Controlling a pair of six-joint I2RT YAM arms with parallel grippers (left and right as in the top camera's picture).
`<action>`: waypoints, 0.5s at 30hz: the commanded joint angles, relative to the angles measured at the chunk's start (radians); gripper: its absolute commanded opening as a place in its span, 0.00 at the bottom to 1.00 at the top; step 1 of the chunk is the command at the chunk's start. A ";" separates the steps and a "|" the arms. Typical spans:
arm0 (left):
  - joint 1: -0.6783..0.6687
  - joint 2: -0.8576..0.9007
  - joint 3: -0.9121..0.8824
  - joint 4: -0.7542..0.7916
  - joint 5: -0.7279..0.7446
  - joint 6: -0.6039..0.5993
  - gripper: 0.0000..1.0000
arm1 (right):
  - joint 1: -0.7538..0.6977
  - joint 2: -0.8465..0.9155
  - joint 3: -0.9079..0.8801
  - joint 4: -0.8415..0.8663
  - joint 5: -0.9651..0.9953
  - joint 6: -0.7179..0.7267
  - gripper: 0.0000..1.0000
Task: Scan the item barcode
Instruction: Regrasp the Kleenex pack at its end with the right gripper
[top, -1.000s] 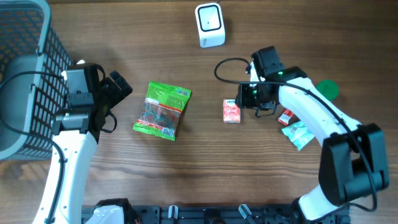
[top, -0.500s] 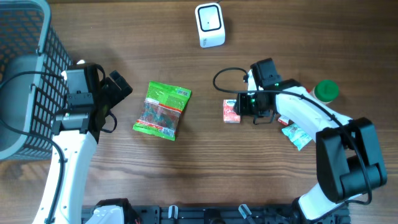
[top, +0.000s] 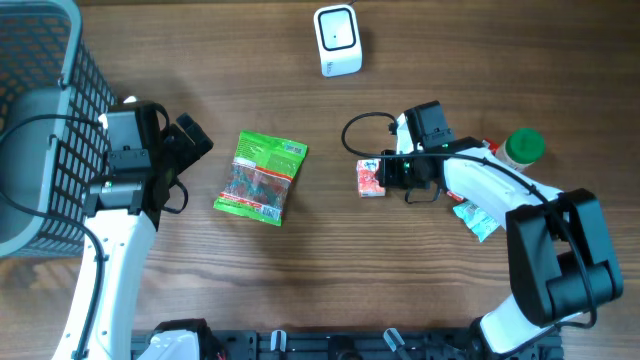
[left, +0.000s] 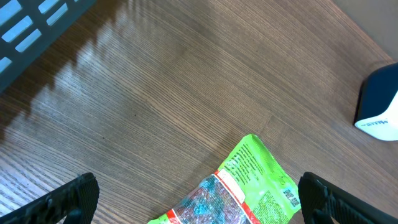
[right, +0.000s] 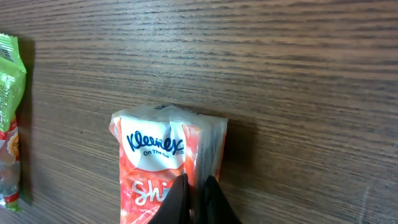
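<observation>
A small red-and-white Kleenex tissue pack (top: 371, 179) lies on the wooden table right of centre. My right gripper (top: 386, 172) is shut on the pack's right edge; in the right wrist view its black fingertips (right: 211, 190) pinch the wrapper of the pack (right: 158, 155). The right gripper (right: 194, 185) rests low at the table. The white barcode scanner (top: 337, 40) stands at the back centre, also seen at the right edge of the left wrist view as a scanner (left: 379, 102). My left gripper (top: 193, 138) hangs wide open with nothing in it, left of a green snack bag (top: 262, 178).
A grey mesh basket (top: 40, 120) fills the left edge. A green-lidded jar (top: 522, 147), a red packet (top: 462, 188) and a pale teal packet (top: 477, 216) lie by the right arm. The green bag (left: 249, 186) lies between the open left gripper (left: 199, 198) fingers' view.
My right gripper has come down onto the tissue pack and closed on its edge. The left arm and the green bag have not moved.
</observation>
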 joint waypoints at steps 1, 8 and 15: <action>0.006 -0.002 0.001 0.000 -0.010 0.008 1.00 | -0.010 -0.040 0.058 -0.064 0.021 -0.036 0.04; 0.006 -0.002 0.001 0.000 -0.010 0.008 1.00 | -0.010 -0.184 0.174 -0.206 0.102 -0.085 0.04; 0.006 -0.002 0.001 0.000 -0.010 0.008 1.00 | -0.010 -0.200 0.494 -0.538 0.281 -0.107 0.04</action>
